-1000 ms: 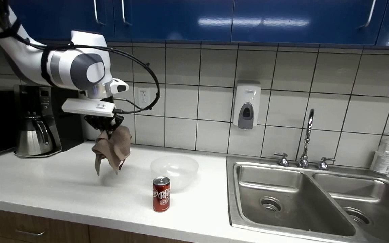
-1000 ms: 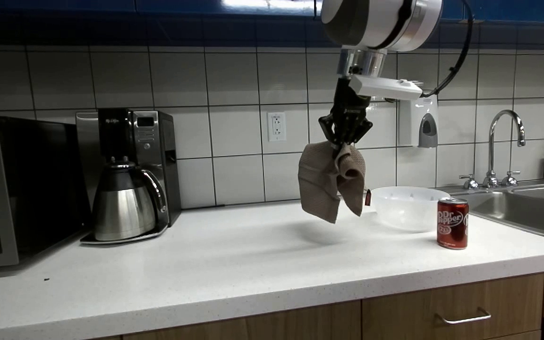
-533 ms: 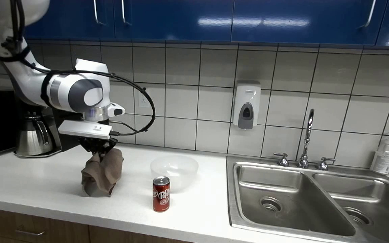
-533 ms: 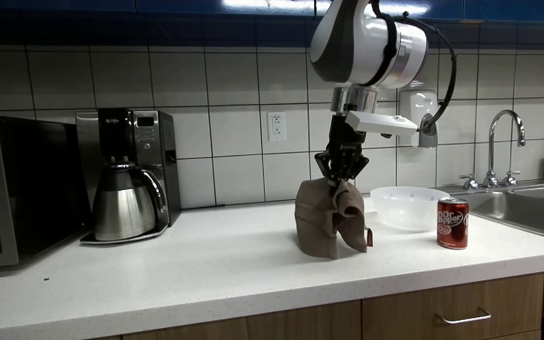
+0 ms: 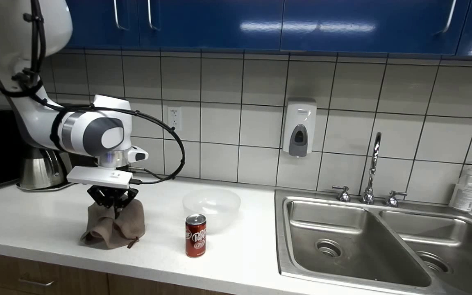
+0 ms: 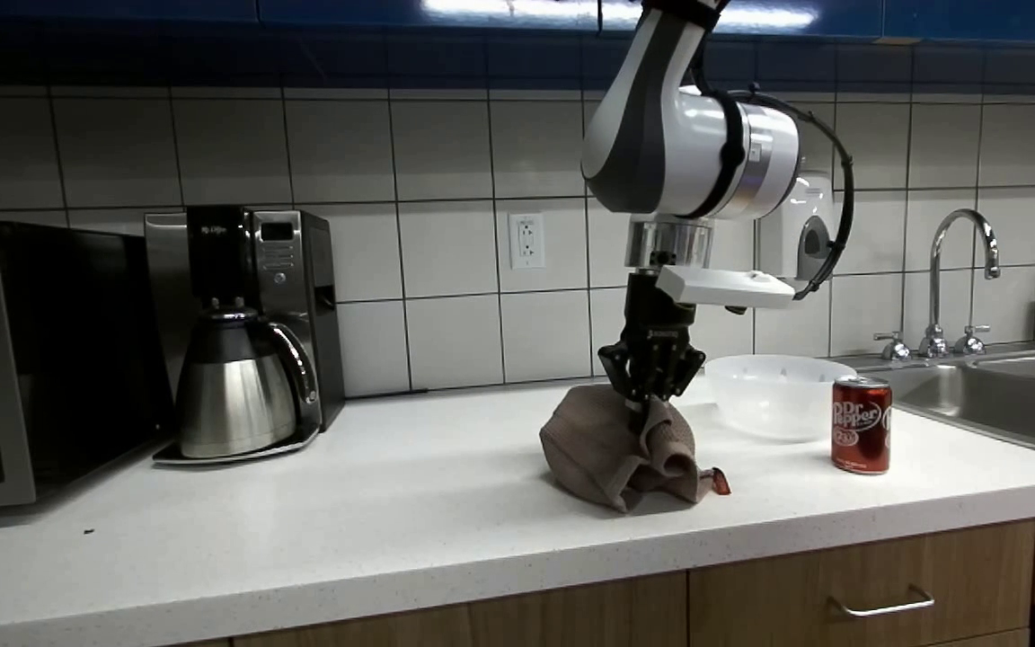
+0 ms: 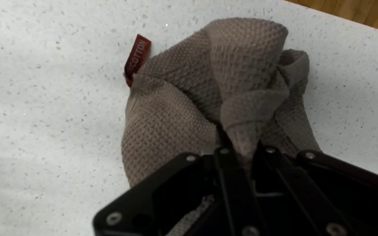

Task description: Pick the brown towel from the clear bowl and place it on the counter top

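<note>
Holding brown towel (image 6: 603, 458) on counter top (image 6: 347, 530)
Pinched in fingers (image 7: 236, 193) — presumably for controlled release — eight o'clock from clear bowl (image 6: 769, 400)

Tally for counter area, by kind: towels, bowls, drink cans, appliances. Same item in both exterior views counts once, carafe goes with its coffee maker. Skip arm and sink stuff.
Towel: 1
Bowl: 1
Can: 1
Appliances: 2 (coffee maker, microwave)
Total: 5
</note>
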